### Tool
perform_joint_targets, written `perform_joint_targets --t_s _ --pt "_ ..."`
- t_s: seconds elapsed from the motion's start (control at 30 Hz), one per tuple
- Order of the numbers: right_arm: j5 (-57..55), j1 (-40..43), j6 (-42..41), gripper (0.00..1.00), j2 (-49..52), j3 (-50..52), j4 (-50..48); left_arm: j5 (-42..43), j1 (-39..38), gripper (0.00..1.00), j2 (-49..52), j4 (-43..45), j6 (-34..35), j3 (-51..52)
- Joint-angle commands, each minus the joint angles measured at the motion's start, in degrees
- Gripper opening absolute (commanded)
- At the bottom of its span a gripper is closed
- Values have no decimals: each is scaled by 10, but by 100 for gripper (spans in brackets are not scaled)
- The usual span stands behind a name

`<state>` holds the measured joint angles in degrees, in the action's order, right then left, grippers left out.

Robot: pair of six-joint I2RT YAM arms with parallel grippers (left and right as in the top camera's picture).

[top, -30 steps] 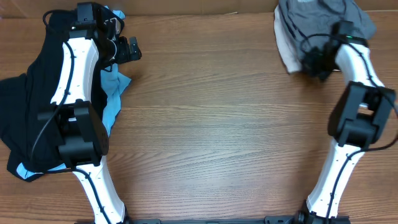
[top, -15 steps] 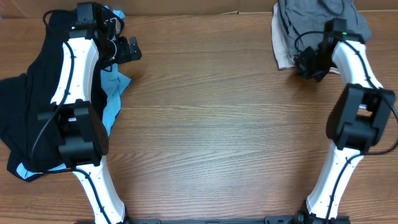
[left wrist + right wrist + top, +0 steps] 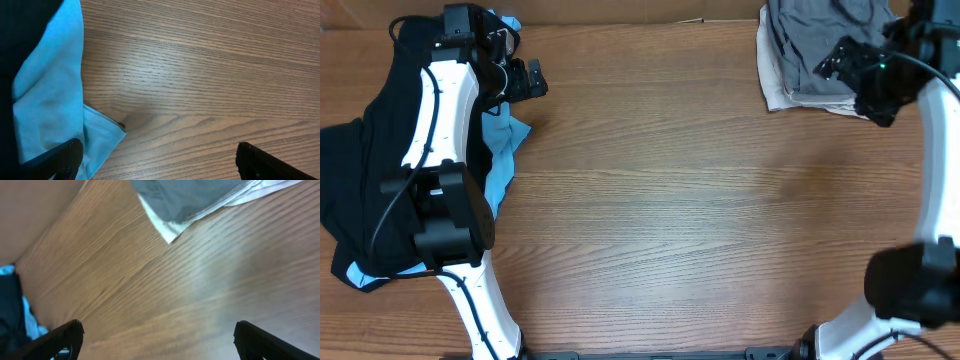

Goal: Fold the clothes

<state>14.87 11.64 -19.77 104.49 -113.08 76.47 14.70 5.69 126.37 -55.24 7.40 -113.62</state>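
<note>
The white-and-black left arm [image 3: 440,110] reached along the left edge of the table [image 3: 670,200] toward its far left corner. Its black two-finger left gripper [image 3: 525,80] pointed rightward, jaws spread wide and empty. The white-and-black right arm [image 3: 940,150] stretched up the right edge to the far right corner. Its black right gripper [image 3: 838,60] gaped wide too, holding nothing.

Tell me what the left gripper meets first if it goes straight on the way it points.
Probably the bare table: the left gripper points down at wood. One finger sits over the blue cloth edge and might touch that first; depth is unclear.
</note>
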Motion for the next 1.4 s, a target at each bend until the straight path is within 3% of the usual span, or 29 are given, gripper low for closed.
perform_joint_targets --t_s 0.0,0.23,0.5,0.77,0.87,1.03,1.37 --pt "9 0 22 100 -73 -3 16 -3 -3 100 -1 0 5 0" --pt "165 0 14 100 -166 -3 70 -3 -3 100 -1 0 5 0" --pt "129 0 24 100 -169 -2 101 -3 -3 100 -1 0 5 0" --pt "100 -1 192 100 -169 -2 106 -3 -3 100 -1 0 5 0" --pt "87 -10 238 100 -180 -1 81 -3 -3 100 -1 0 5 0" --pt "23 -63 243 100 -230 32 -2 -3 -3 100 -1 0 5 0" --pt "1 -116 214 100 -417 276 -218 -3 -3 100 -1 0 5 0"
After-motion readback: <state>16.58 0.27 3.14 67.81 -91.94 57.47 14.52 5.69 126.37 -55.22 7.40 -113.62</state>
